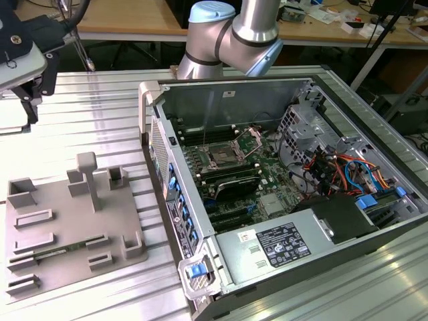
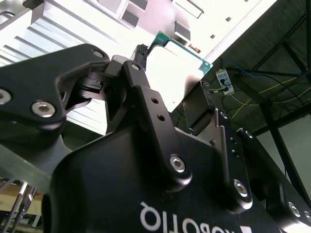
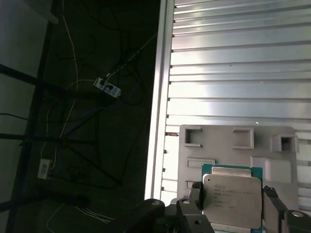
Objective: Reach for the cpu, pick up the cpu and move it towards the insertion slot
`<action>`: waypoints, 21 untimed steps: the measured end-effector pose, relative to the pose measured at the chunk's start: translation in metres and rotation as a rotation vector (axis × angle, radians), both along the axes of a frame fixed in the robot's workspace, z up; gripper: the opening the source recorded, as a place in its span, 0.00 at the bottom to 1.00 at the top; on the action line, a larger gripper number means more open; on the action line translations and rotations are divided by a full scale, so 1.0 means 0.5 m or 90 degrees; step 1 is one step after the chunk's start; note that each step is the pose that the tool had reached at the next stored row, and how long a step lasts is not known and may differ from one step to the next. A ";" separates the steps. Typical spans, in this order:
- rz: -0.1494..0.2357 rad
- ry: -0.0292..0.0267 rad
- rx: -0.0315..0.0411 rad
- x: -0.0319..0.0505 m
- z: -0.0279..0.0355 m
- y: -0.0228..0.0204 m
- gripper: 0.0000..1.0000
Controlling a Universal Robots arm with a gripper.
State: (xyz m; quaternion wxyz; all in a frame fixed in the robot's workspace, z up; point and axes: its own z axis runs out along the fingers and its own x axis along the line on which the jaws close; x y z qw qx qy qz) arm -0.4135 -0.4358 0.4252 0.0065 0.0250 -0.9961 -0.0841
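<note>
Gripper point(image 3: 233, 195) stood clenched on the cpu point(image 3: 231, 204), held flat between its fingers point(image 3: 196, 193) above the plate point(image 3: 218, 143), slot point(image 1: 221, 158) well apart.

Arm point(image 1: 234, 30): 1, silver with blue joint caps, elbow bent. Gripper point(image 3: 233, 200): 1, black, 2 fingers point(image 3: 270, 204) clamped on opposite edges of the cpu point(image 3: 232, 191).

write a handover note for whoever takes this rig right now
Gripper: jaws shut on the thin, square, silver-topped cpu, held over the grey plastic plate with raised blocks.
Insertion slot: square metal-framed socket inside the open grey computer case, nothing in it.
Done: cpu grasped.
Left: cpu is not yet at the slot.
</note>
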 end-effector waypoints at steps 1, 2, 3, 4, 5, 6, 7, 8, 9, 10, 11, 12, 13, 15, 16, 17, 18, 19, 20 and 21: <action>0.000 0.0000 -0.0004 0.001 0.000 -0.0001 0.55; 0.000 0.0000 -0.0007 0.002 0.000 -0.0001 0.55; 0.000 -0.0001 -0.0010 0.003 0.000 -0.0001 0.55; 0.000 0.0000 -0.0013 0.004 0.000 -0.0001 0.55; 0.000 0.0000 -0.0018 0.004 0.000 -0.0001 0.55; 0.000 0.0000 -0.0022 0.005 0.000 -0.0001 0.55; 0.000 0.0000 -0.0027 0.006 0.000 -0.0001 0.55; 0.000 0.0000 -0.0031 0.007 0.000 -0.0001 0.55; 0.000 0.0000 -0.0043 0.008 0.000 -0.0002 0.55; 0.000 0.0000 -0.0047 0.009 0.000 -0.0002 0.55; 0.000 0.0000 -0.0051 0.010 0.000 -0.0001 0.55; 0.000 0.0000 -0.0058 0.011 0.000 -0.0001 0.55; 0.000 0.0000 -0.0063 0.012 0.000 -0.0001 0.55; 0.000 0.0000 -0.0077 0.015 0.000 -0.0001 0.55; 0.000 0.0000 -0.0082 0.017 0.000 -0.0001 0.55; 0.000 0.0000 -0.0085 0.018 0.000 -0.0001 0.55; 0.000 0.0000 -0.0087 0.019 0.000 -0.0001 0.55; 0.000 0.0000 -0.0089 0.021 0.000 -0.0001 0.55; 0.000 0.0000 -0.0093 0.022 0.000 -0.0001 0.55; 0.000 0.0000 -0.0096 0.024 0.000 -0.0001 0.55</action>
